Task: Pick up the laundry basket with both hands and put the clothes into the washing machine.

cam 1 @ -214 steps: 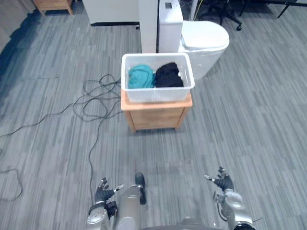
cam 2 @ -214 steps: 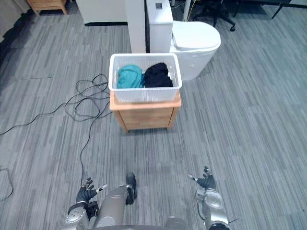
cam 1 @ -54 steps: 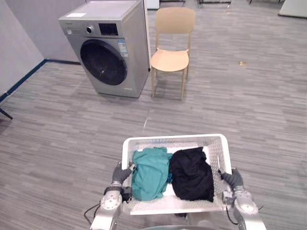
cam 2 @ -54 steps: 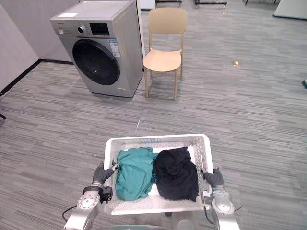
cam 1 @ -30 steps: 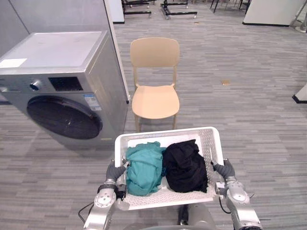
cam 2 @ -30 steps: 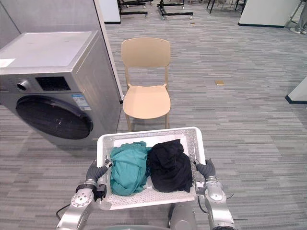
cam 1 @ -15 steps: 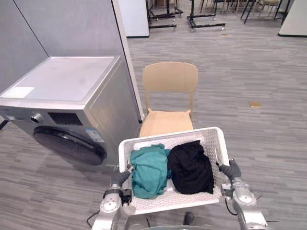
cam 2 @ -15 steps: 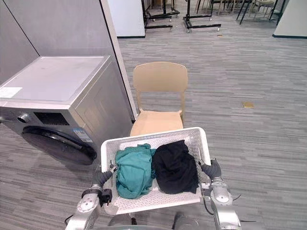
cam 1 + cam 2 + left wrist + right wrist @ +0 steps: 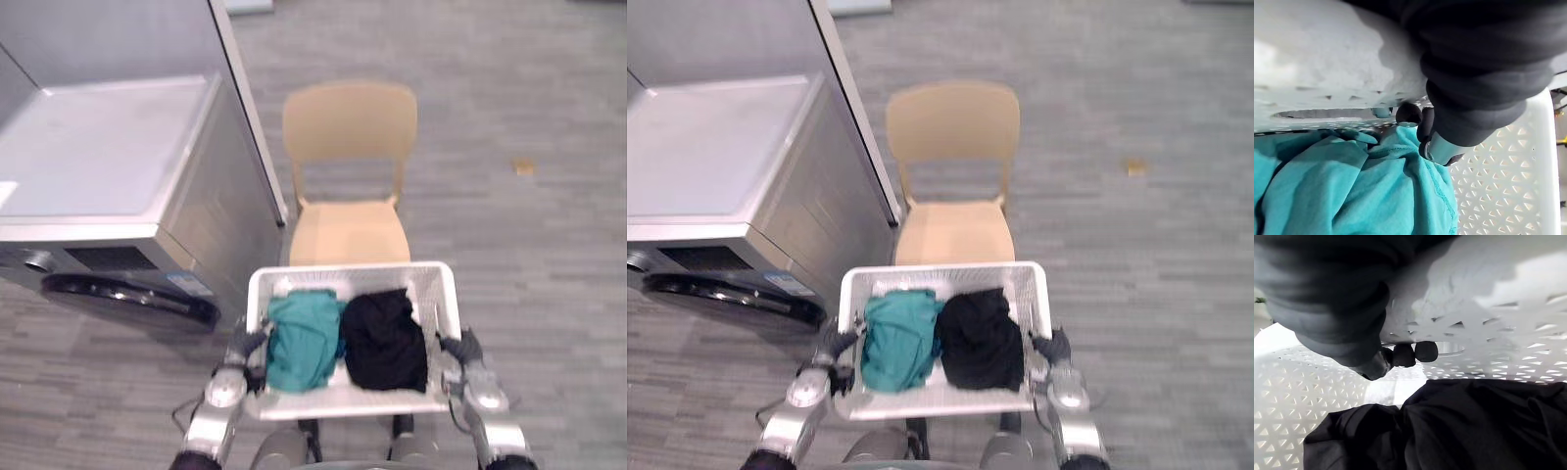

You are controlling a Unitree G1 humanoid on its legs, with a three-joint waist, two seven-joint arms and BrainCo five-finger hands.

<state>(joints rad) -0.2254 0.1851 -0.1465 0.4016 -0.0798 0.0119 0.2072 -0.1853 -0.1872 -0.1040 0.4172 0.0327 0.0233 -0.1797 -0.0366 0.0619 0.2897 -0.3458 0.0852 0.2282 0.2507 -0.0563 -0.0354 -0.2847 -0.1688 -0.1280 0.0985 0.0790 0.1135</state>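
We hold the basket (image 9: 351,272) with left hand (image 9: 243,345) and right hand (image 9: 463,349), fingers (image 9: 1426,351) hooked through its handles; the chair (image 9: 349,230) stands ahead, beside the washer (image 9: 108,157).

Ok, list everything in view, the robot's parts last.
white perforated plastic laundry basket: one, white, held before the robot
crumpled teal garment: one, teal, basket's left half
crumpled black garment: one, black, basket's right half
silver-grey front-loading washing machine: one, silver-grey, ahead left
tan chair with a curved back: one, tan, right of the machine
small tan scrap: one, tan, floor far right
left hand: one, silver and dark, curled on basket's left handle
right hand: one, silver and dark, curled on basket's right handle
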